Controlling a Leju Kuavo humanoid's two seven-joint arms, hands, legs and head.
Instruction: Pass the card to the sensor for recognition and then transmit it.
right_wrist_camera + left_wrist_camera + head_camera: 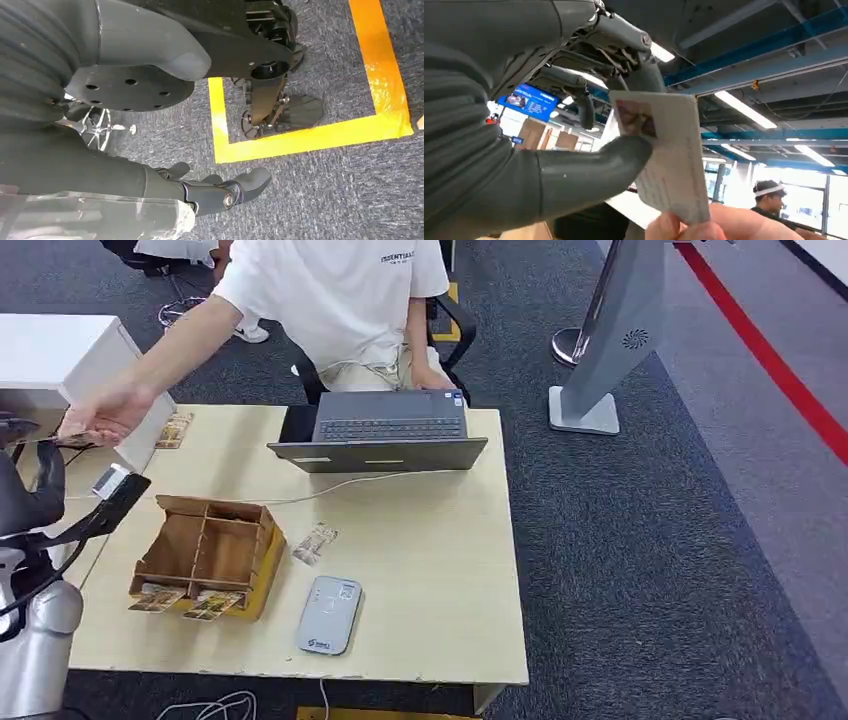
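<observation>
In the left wrist view my left hand [574,165] pinches a white card [669,155] with a small picture on it between its thumb and fingers. A person's fingers [704,225] touch the card's free end. In the head view my left hand [32,490] is raised at the table's far left edge, just under the person's outstretched hand [100,415]. The grey-white card sensor [328,615] lies near the table's front edge, well right of that hand. My right hand [220,192] hangs over the carpet, fingers apart, holding nothing.
A cardboard divider box [205,550] with cards in its front slots stands left of the sensor. A loose card [315,543] lies beside it. An open laptop [385,435] and a seated person are at the back. A white box [60,360] stands far left.
</observation>
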